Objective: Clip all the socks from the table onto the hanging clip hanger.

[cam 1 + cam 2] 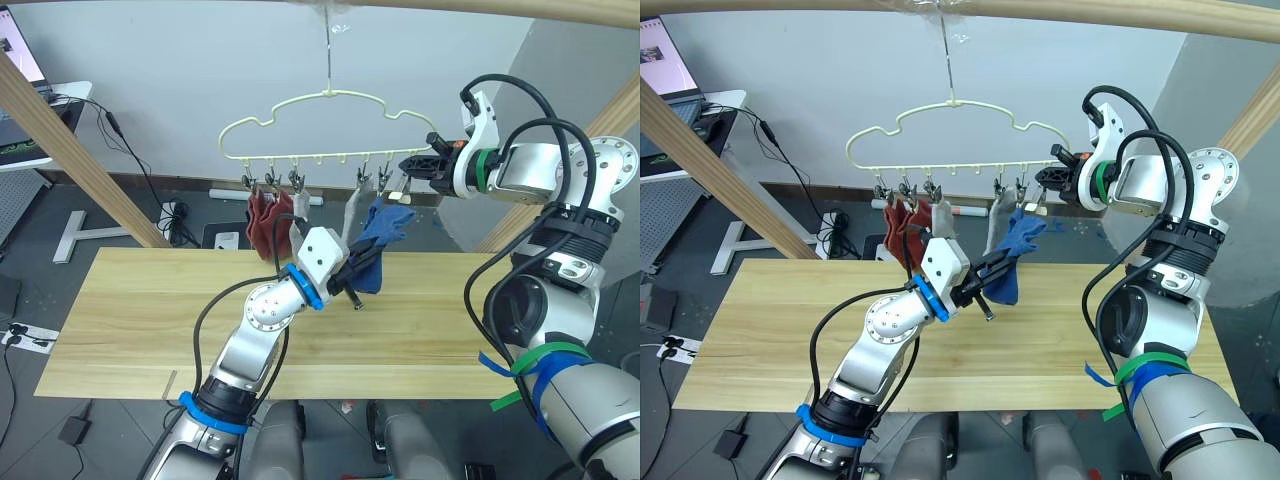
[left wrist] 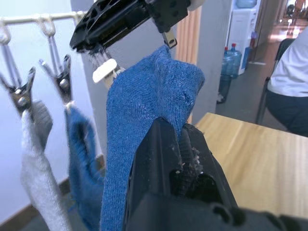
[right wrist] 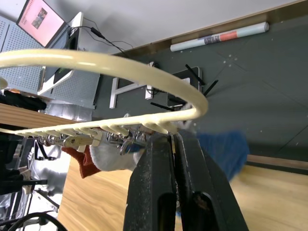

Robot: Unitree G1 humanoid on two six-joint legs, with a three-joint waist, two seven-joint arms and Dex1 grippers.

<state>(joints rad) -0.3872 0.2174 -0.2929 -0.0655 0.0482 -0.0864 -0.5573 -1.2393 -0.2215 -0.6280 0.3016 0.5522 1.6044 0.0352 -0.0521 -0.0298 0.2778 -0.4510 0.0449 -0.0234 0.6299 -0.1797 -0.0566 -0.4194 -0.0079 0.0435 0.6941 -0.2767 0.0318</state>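
Last blue sock raised to the hanger

The left gripper [image 1: 352,277] pinches a blue sock [image 1: 378,243] and holds it above the table [image 1: 130,310], its top by the end clip [image 2: 107,67] of the hanger [image 1: 320,128]. The right gripper [image 1: 408,166], fingers pressed together, squeezes that clip. Red socks [image 1: 266,222], grey socks [image 1: 352,212] and another blue sock [image 2: 82,159] hang clipped.

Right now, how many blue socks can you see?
2. One blue sock hangs from a clip on the clip hanger, beside a grey sock; the left gripper holds the other up below the end clip.
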